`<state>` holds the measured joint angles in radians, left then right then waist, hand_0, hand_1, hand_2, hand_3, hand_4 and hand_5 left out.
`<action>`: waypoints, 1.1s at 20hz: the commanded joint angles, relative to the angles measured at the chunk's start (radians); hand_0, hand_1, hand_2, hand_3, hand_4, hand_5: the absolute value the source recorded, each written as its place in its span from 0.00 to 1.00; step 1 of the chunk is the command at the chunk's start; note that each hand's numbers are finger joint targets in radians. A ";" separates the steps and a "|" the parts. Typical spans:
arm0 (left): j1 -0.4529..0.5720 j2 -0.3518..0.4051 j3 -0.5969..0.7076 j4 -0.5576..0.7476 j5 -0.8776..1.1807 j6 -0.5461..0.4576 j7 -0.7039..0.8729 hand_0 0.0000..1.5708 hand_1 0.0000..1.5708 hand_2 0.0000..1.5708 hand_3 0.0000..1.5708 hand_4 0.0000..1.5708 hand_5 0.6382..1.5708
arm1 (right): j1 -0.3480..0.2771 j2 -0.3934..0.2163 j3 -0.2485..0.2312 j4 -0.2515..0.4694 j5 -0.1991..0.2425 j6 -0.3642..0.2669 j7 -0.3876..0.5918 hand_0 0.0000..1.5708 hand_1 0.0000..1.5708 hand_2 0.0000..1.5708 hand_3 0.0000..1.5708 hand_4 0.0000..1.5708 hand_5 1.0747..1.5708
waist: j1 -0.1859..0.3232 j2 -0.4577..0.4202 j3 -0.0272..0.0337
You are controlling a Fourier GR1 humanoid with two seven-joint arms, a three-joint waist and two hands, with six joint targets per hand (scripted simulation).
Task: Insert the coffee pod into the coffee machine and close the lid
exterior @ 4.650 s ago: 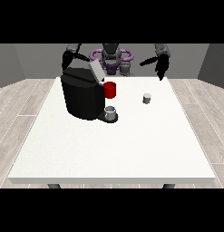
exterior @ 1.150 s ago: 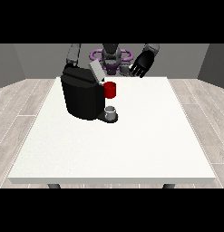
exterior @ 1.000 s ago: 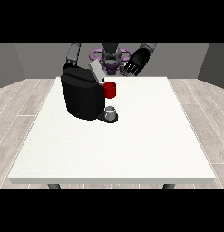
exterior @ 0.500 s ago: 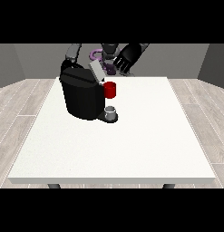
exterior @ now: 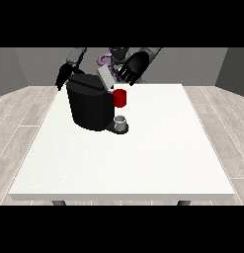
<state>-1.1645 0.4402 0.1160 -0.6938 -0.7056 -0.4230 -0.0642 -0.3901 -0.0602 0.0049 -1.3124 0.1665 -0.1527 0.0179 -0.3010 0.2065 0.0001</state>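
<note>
coffee machine point(exterior: 90, 107) sits on the table point(exterior: 143, 158), left of centre toward the far edge, its lid point(exterior: 105, 78) tilted up at the top right; a cup point(exterior: 121, 122) rests at its front right base; one hand point(exterior: 132, 68) hangs just right of the lid, the other hand point(exterior: 62, 76) behind the machine's left

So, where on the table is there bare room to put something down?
The table is bare along the whole near edge and on the view's right, from the coffee machine and the small cup outward. It is crowded at the far side: there a robot hand hangs by the raised lid and another behind the machine.
</note>
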 commanded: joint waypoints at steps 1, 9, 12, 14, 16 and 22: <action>-0.089 0.039 0.013 0.004 -0.001 -0.032 0.017 0.78 0.78 0.82 0.79 0.31 1.00 | -0.041 -0.031 -0.044 0.025 -0.019 0.011 -0.029 0.00 0.00 0.00 0.00 0.11 1.00 | -0.006 0.067 0.0005; -0.093 0.019 0.010 0.036 -0.019 0.008 0.001 0.79 0.79 0.82 0.79 0.28 1.00 | -0.097 -0.025 -0.047 0.007 -0.006 -0.016 0.023 0.00 0.00 0.00 0.00 0.07 1.00 | -0.006 0.110 0.0001; -0.055 -0.028 -0.011 0.041 -0.025 0.002 0.015 0.80 0.80 0.82 0.77 0.27 1.00 | -0.024 -0.018 -0.035 0.019 0.008 -0.022 -0.004 0.00 0.00 0.00 0.00 0.00 1.00 | -0.008 0.060 0.0002; -0.026 -0.050 -0.025 0.033 -0.032 0.005 0.015 0.77 0.77 0.80 0.78 0.27 1.00 | -0.005 -0.048 -0.065 0.035 -0.025 0.015 -0.009 0.00 0.00 0.00 0.00 0.00 1.00 | 0.005 0.033 0.0004; -0.056 -0.050 -0.004 0.034 -0.019 0.027 0.000 0.76 0.76 0.78 0.76 0.28 1.00 | -0.061 -0.043 -0.075 0.044 -0.022 -0.004 -0.006 0.00 0.00 0.00 0.00 0.12 1.00 | 0.014 0.095 0.0003; -0.133 0.013 0.006 0.043 -0.028 -0.004 -0.017 0.74 0.74 0.79 0.76 0.26 1.00 | -0.079 0.001 -0.060 0.043 -0.001 -0.054 -0.050 0.00 0.00 0.00 0.00 0.02 1.00 | 0.008 0.130 0.0005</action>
<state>-1.2542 0.4239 0.1136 -0.6498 -0.7325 -0.4134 -0.0739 -0.4573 -0.0731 -0.0473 -1.2820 0.1692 -0.1912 0.0062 -0.2957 0.3093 0.0002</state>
